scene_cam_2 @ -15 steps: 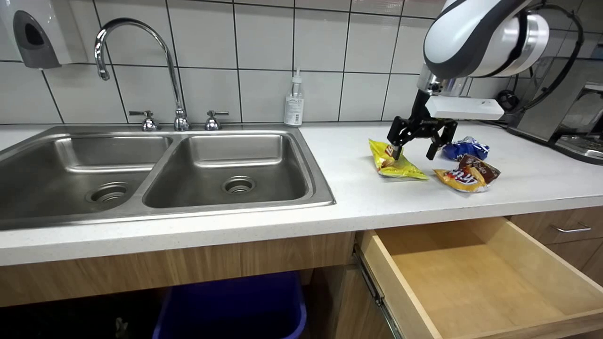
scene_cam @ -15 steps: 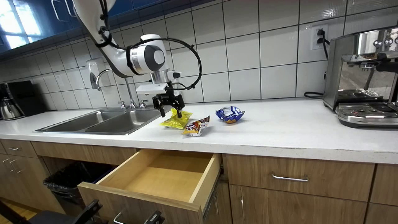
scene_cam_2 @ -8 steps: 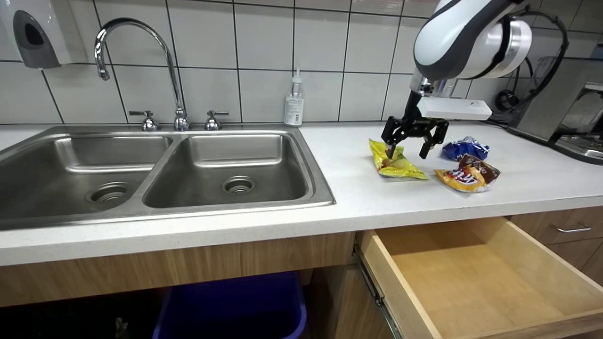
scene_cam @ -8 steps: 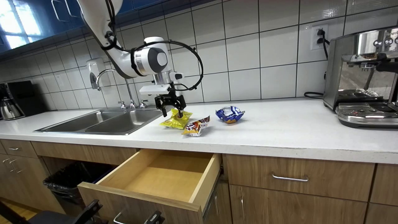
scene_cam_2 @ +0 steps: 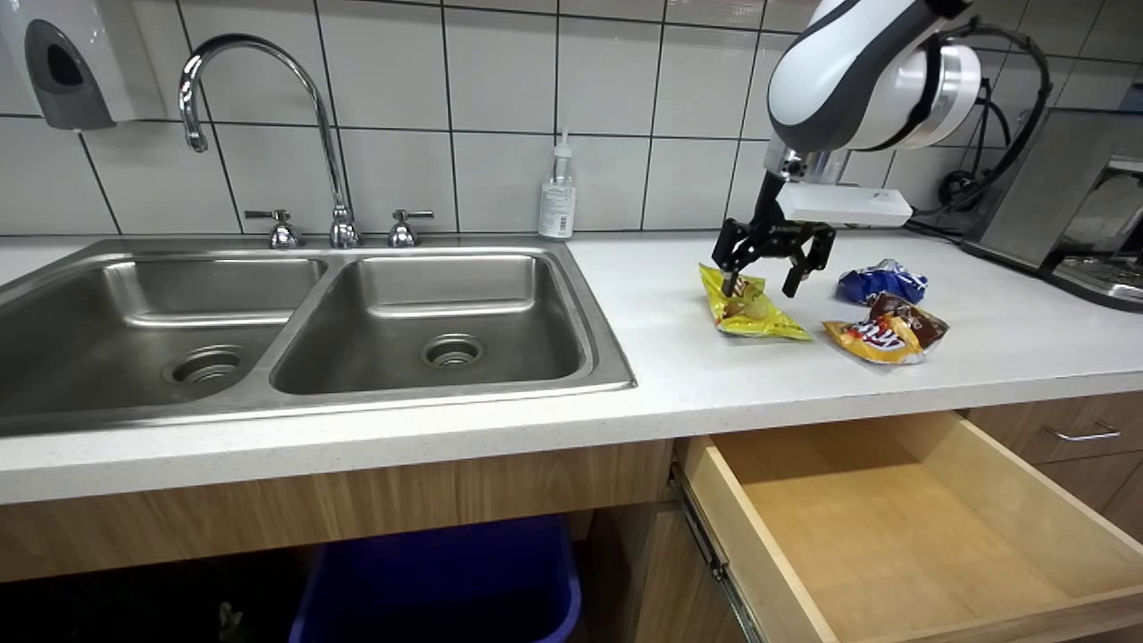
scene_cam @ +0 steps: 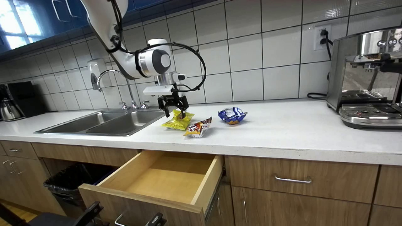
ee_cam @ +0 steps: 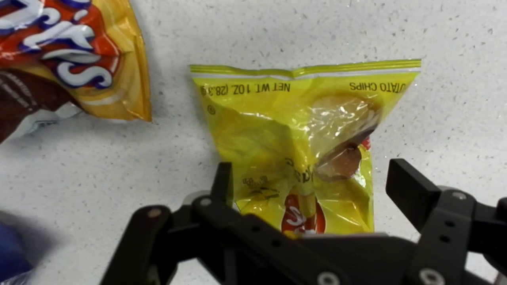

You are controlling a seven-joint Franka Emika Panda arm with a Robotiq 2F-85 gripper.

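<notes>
In an exterior view, far left: white soap dispenser [scene_cam_2: 80, 62] on tiled wall [scene_cam_2: 500, 80]; then chrome faucet [scene_cam_2: 343, 234] with 2 lever handles [scene_cam_2: 282, 234], 1 each side. Steel sink [scene_cam_2: 607, 357] below, 2 basins, set in white bench [scene_cam_2: 670, 375]. Blue bin [scene_cam_2: 438, 572] under bench. Clear pump bottle [scene_cam_2: 558, 204] upright by the wall, near sink's rear right corner. Next, wood drawer [scene_cam_2: 920, 509], pulled out below bench edge. Yellow chip bag [scene_cam_2: 757, 321] lies on bench just right of sink, puffed, red logo partly showing. White arm [scene_cam_2: 848, 80] at upper right; its gripper [scene_cam_2: 759, 293] hangs over yellow chip bag, pointing down, spread wide, holding nothing. Wrist view: 2 black fingers [ee_cam: 412, 190], 1 toward each side of bag; finger at picture left overlaps bag edge, can't tell if touching; strip of bench shows between bag and finger at picture right. Bag print upside down there, CHIPS legible. Further right, orange-and-brown snack bag [scene_cam_2: 880, 341] on bench, near yellow chip bag, apart from it in wrist view, lettering cut off by frame. Crumpled blue bag [scene_cam_2: 880, 282] behind it, a bit of it at wrist view's left edge. All 3 bags on bench in both exterior views. Far right, steel espresso machine [scene_cam: 370, 73] on bench, wall outlet [scene_cam: 317, 42] up and left of it
</notes>
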